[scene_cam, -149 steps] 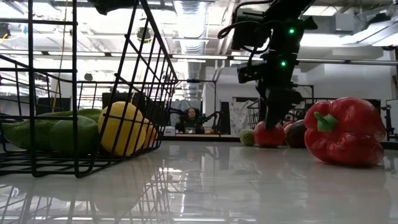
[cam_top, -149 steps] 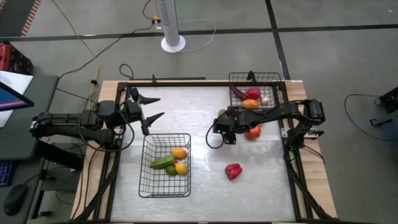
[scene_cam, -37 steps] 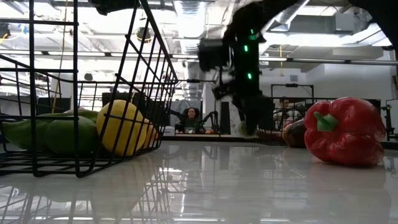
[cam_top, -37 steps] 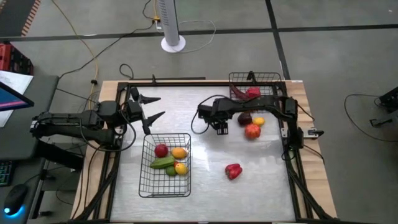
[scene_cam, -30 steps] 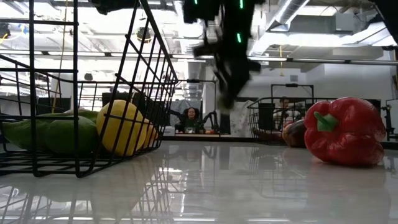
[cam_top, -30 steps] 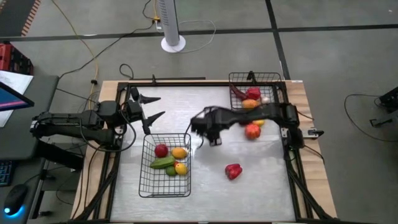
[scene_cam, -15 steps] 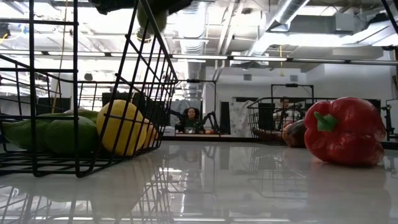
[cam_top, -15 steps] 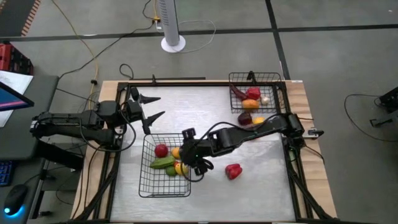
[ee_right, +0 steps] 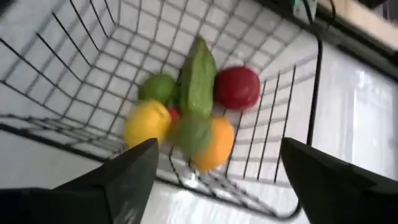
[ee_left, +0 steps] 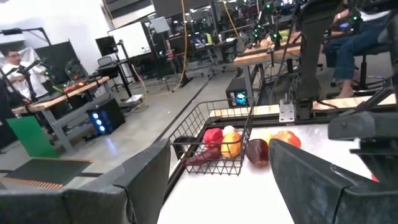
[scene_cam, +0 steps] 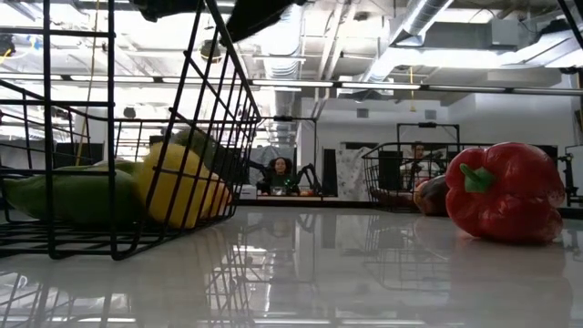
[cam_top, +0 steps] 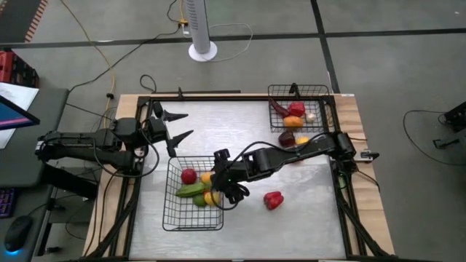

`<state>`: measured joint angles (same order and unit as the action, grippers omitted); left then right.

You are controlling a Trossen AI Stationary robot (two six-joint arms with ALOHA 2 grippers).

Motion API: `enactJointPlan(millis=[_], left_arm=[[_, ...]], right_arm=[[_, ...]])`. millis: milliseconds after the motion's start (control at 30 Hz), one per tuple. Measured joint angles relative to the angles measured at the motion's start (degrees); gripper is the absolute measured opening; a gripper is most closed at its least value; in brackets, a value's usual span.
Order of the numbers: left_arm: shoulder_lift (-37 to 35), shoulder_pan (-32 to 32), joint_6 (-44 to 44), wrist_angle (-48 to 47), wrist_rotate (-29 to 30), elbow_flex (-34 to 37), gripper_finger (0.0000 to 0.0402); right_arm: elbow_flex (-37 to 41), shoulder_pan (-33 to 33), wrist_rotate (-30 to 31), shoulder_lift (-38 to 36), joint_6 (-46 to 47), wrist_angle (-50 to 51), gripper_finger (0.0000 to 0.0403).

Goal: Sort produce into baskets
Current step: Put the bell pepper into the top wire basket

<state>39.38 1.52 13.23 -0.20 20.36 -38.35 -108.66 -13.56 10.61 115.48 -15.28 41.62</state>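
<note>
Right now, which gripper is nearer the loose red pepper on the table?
Right. The right gripper hangs over the near basket's right edge, just beside the red pepper. The left gripper waits beyond that basket, toward the table's far left, much farther away.

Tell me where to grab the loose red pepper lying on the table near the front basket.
Probably across the red pepper's wide body, coming straight down. It lies on its side, green stem pointing sideways and too small to pinch. The table around it is bare, so fingers fit either side.

Probably robotics lab: workbenches (ee_left: 68, 93), ceiling ducts (scene_cam: 291, 23)
</note>
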Motion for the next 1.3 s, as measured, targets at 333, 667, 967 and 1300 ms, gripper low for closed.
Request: enactJointPlan(millis=[333,667,967,1300], left_arm=[[-0.02,0.01,-0.06,-0.36,0.05,0.0,0.0258],[-0.02,0.0,-2.44,-0.35,-0.36,0.0,0.0258],[-0.02,0.01,-1.97,-0.33,-0.42,0.0,0.0258],[-0.02,0.02,-1.6,-0.36,-0.17,0.0,0.0258]], right_arm=[[3.26,-4.48,-5.67,-2.18,20.09,28.88,0.0378],[15.7,-12.72,-4.01,-2.07,22.83,25.05,0.0373],[18.18,-12.58,-5.92,-2.07,19.45,20.61,0.0319],[18.18,-12.57,-6.0,-1.77,18.54,20.65,0.0222]])
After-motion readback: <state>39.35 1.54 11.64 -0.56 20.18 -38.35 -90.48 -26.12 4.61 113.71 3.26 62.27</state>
